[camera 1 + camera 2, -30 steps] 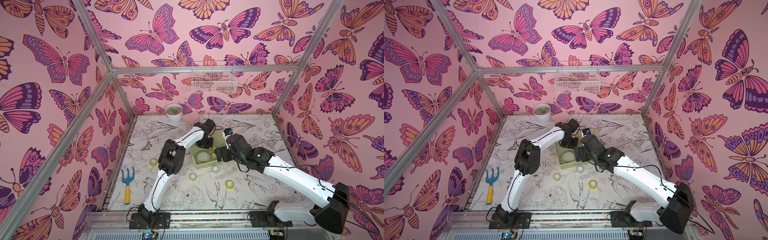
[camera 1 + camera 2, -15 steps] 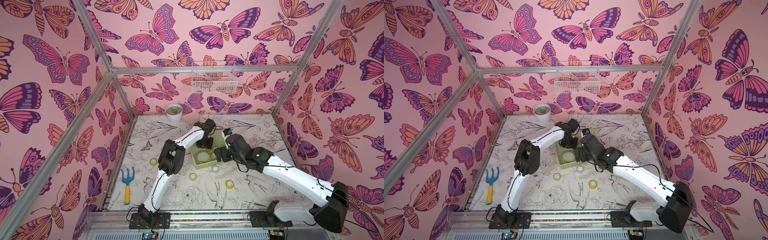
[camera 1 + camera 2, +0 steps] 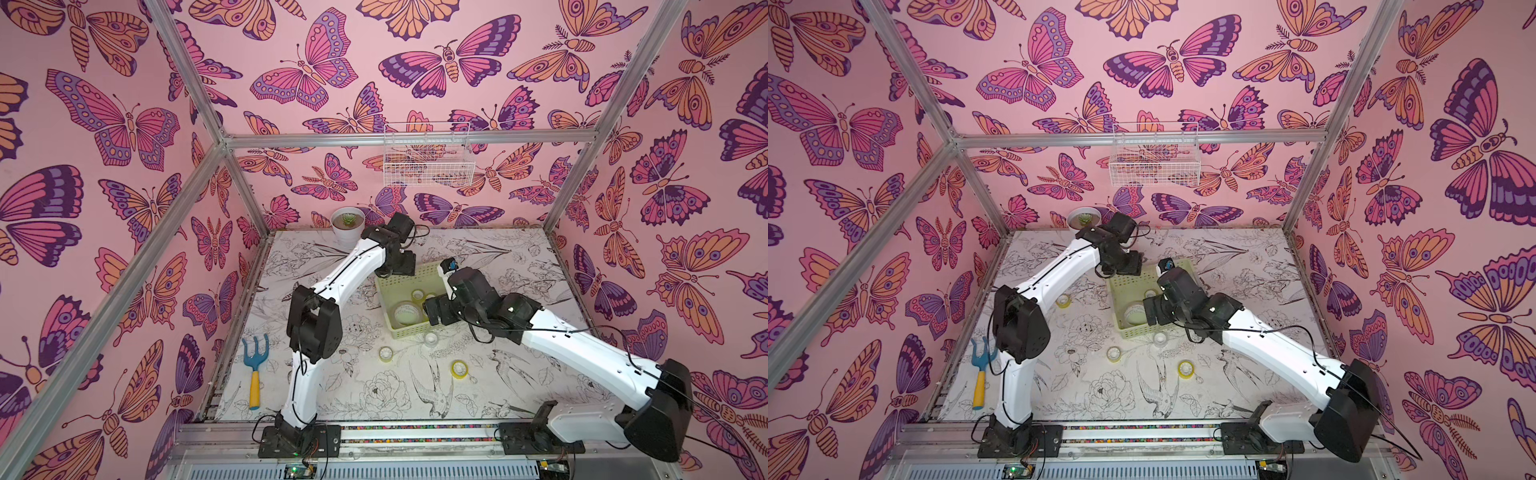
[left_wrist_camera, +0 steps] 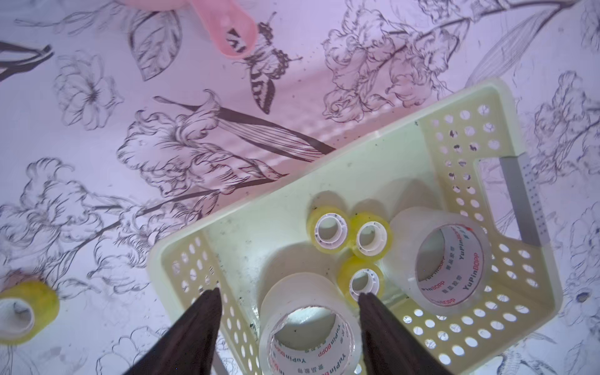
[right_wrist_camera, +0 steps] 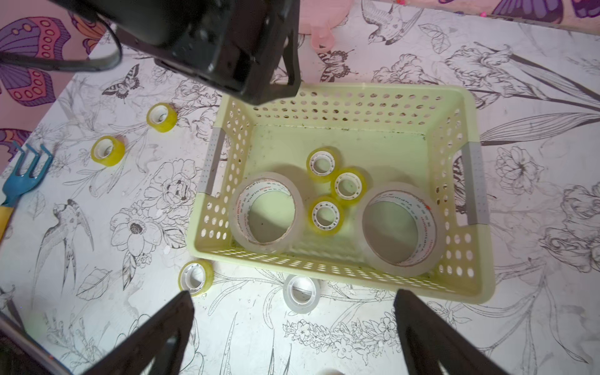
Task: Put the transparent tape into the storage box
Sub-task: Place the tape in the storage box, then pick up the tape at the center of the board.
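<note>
We see the left arm [image 3: 353, 270] and right arm [image 3: 582, 351]: glossy white shells, chunky black joints, thin black cables.

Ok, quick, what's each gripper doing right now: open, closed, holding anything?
Left gripper: open, holding nothing.
Right gripper: open, holding nothing.

The red brand print "YuPinBOPP" repeats around the inner core of the wide clear tape roll [image 4: 467, 259] at the lower right of the left wrist view. The small Chinese characters beside it are too fine to read. The same "YuPinBOPP" print lines the core of the second wide roll [image 4: 308, 354] at the bottom centre.
</note>
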